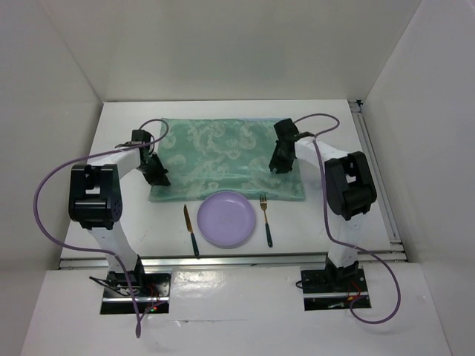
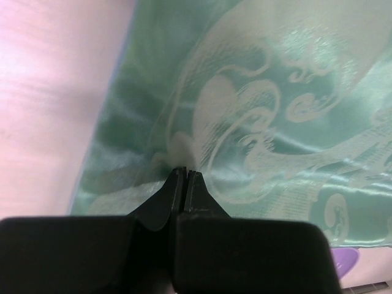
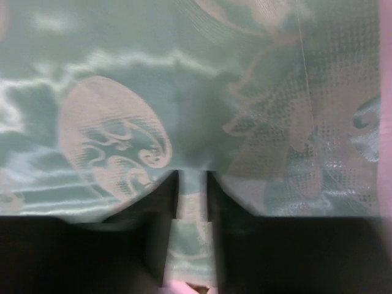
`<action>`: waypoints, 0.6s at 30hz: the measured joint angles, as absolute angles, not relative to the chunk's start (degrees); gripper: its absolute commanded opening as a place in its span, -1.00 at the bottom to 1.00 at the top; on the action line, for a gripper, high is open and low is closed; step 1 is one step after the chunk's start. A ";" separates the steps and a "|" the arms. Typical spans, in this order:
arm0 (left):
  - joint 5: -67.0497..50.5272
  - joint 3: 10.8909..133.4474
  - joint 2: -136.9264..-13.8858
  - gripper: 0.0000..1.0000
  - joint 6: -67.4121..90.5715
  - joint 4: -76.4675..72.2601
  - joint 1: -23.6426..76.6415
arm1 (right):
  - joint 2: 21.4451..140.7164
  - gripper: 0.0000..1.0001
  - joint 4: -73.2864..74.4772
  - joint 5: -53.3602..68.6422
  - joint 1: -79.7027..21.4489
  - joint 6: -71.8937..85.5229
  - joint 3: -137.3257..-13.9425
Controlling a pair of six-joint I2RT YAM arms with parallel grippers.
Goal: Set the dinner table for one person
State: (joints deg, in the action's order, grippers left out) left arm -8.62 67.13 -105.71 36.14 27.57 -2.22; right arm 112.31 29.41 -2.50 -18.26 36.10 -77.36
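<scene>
The white dinner table (image 1: pixel 215 110) carries a teal-green patterned mat (image 1: pixel 223 156) at its middle back. At the mat's left edge my left gripper (image 1: pixel 157 176) is down on the cloth. The left wrist view shows this gripper (image 2: pixel 185 171) with its jaws pressed together on a puckered bit of the mat (image 2: pixel 275 92). On the mat's right part, my right gripper (image 1: pixel 277 167) is also low. In the right wrist view that gripper (image 3: pixel 192 174) has its jaws slightly apart, and the mat (image 3: pixel 184 79) lies flat in the gap.
A purple plate (image 1: pixel 228 218) lies just in front of the mat and overlaps its near edge. A knife (image 1: pixel 191 230) lies left of the plate and a fork (image 1: pixel 265 219) right of it. White walls enclose the table on three sides.
</scene>
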 measured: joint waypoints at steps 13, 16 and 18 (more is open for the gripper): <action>-6.39 72.12 -94.13 -0.11 34.26 36.32 -2.13 | 91.11 0.65 25.65 0.82 -23.79 33.65 -70.65; -6.46 72.12 -89.54 -0.09 33.28 37.76 -2.13 | 84.86 0.67 26.37 1.34 -31.59 35.99 -62.46; -6.70 71.90 -86.48 -0.09 33.15 38.15 -1.93 | 82.74 0.67 26.92 1.87 -36.95 37.95 -57.54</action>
State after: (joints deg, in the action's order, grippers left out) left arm -6.70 71.90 -86.48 33.15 38.15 -1.93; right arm 82.74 26.92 1.87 -36.95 37.95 -57.54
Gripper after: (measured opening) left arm 0.455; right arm 0.833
